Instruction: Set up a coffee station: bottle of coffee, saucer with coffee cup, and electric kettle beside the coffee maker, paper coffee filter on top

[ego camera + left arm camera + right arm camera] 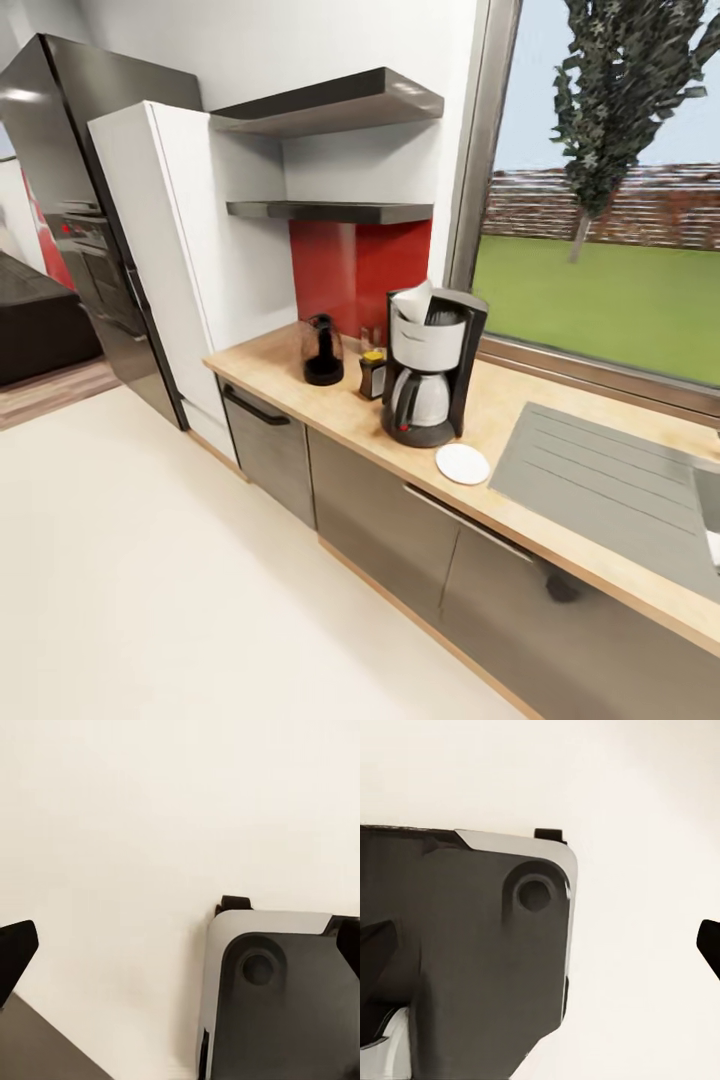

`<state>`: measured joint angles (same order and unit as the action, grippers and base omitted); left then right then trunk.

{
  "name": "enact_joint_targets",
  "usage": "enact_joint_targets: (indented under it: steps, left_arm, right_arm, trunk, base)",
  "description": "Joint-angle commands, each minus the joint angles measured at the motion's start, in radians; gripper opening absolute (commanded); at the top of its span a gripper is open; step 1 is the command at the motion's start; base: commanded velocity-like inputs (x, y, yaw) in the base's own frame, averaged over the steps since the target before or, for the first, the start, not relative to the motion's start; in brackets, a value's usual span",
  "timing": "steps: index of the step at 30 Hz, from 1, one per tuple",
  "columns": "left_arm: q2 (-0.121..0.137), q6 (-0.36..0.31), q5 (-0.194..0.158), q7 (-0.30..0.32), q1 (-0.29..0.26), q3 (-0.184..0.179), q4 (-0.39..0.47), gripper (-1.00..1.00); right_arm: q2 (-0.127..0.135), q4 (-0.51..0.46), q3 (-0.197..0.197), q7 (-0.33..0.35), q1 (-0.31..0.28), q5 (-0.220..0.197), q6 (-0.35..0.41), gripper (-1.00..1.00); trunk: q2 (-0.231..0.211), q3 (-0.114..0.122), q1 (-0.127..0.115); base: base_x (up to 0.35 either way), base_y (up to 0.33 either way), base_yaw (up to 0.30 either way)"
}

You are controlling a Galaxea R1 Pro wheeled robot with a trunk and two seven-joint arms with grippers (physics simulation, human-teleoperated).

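Head camera views the tabletop (pixel 300 385) obliquely from above, at mid range. Both wrist cameras face down, sharing the floor (pixel 150 832).

Kitchen with a pale cream floor (pixel 150 560), white walls (pixel 300 40) and a wood-toned countertop (pixel 520 400) over grey cabinets (pixel 380 520); a grey sink drainboard (pixel 610 480) is set into the counter. Two dark wall shelves (pixel 330 105) hang above a red backsplash (pixel 355 265), beside a tall white cabinet (pixel 185 250) and a black fridge (pixel 80 200). Big window (pixel 610 180) gives daylight, showing lawn, a tree and a brick wall outside.
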<state>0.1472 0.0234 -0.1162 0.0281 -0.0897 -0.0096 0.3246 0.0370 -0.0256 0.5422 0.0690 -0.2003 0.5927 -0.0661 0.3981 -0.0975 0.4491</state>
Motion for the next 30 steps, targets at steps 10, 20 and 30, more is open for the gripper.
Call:
enact_joint_targets:
  steps: [10, 20, 30]
  left_arm:
    - [-0.001, 0.004, -0.008, 0.001, -0.001, 0.002, -0.001, 1.0]
    - [-0.001, 0.006, -0.008, 0.001, -0.001, 0.004, -0.001, 1.0]
    - [-0.005, 0.006, -0.007, 0.001, -0.001, 0.004, -0.002, 1.0]
  right_arm:
    - [0.006, 0.0, 0.009, 0.063, 0.002, 0.002, -0.011, 1.0]
    - [0.005, 0.0, 0.009, 0.066, 0.002, 0.0, -0.009, 1.0]
    - [0.0, 0.0, 0.009, 0.063, 0.002, 0.003, -0.011, 1.0]
  trunk:
    - [0.002, -0.002, 0.001]
    - [0.002, -0.002, 0.001]
    - [0.002, -0.002, 0.001]
  base:
    - [0.223, 0.286, -0.017]
    - [0.234, 0.279, -0.232]
    - [0.201, 0.291, -0.164]
